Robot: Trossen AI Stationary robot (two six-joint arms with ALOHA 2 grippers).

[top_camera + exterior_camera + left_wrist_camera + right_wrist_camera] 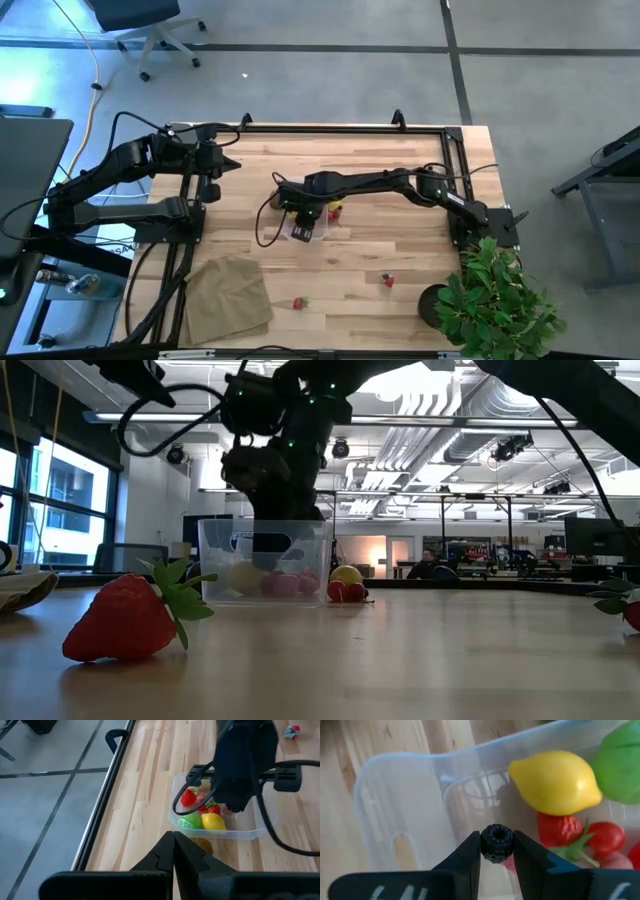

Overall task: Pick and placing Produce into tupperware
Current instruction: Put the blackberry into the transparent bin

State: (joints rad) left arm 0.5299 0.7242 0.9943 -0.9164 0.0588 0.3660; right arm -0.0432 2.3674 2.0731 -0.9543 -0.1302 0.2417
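The clear tupperware (303, 229) stands mid-table and holds a yellow lemon (555, 780), a green fruit (620, 762), red strawberries (560, 830) and a small tomato (605, 837). My right gripper (496, 840) hangs over the tub's empty end, shut on a small black berry (496, 851). In the low view its dark fingers (268, 540) show behind the tub wall (215, 565). My left gripper (173, 839) waits shut near the table's far left corner (228, 165). Loose strawberries (298, 302) (388, 281) lie near the front; another lemon with red berries (345, 584) lies beside the tub. My right gripper pinches the black berry by its two opposite sides (485, 845) between the tips of its two fingers. The fingers come from above, pointing steeply down. The berry hangs clear, above the tub's bare floor (420, 810), its hollow end facing the wrist camera.
A tan cloth (228, 295) lies at the front left. A leafy potted plant (495, 300) stands at the front right corner. A black rail (340, 128) runs along the far edge. A large strawberry (125, 618) lies close to the low camera.
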